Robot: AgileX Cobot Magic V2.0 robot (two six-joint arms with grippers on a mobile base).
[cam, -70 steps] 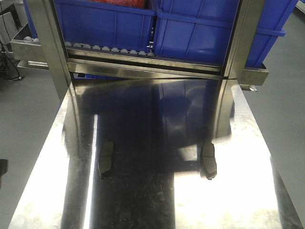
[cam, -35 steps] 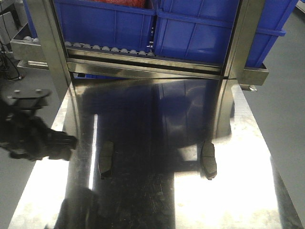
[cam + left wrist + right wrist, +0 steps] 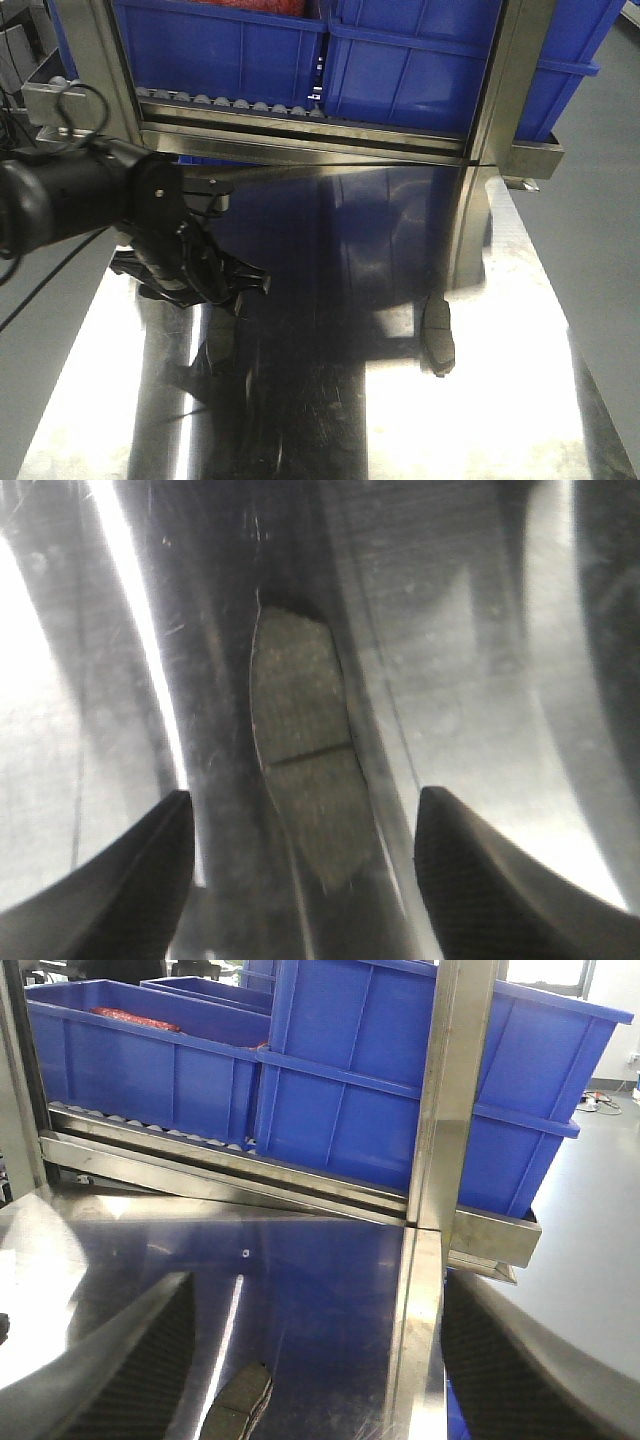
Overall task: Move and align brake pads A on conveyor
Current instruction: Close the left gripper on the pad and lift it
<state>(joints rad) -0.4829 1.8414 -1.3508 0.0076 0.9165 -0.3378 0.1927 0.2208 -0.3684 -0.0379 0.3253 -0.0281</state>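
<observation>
Brake pads A lie flat on the reflective steel bench. The conveyor appears at the top of the front view. The front view shows two pads, well apart: the left pad at lower left of centre and the right pad at lower right. On both, the long axis runs roughly top to bottom of the frame.

The left gripper hovers directly over the left pad. In the left wrist view its jaws are spread, one finger at each lower corner, with the pad between them and touching neither. The pad's long axis runs up the frame, leaning slightly toward lower right, so the jaws stand across its short width. Judgement: a straight descent should bracket the pad, and the left arm is the nearer one.

The right gripper has its jaws spread and empty, and faces the blue bins. One pad at the bottom edge of that view is cut off, and which pad it is cannot be told.

Limits:
- The left arm covers the upper end of the left pad in the front view.
- Glare blurs the pad edges.
- The height of the jaws above the bench cannot be read.
</observation>
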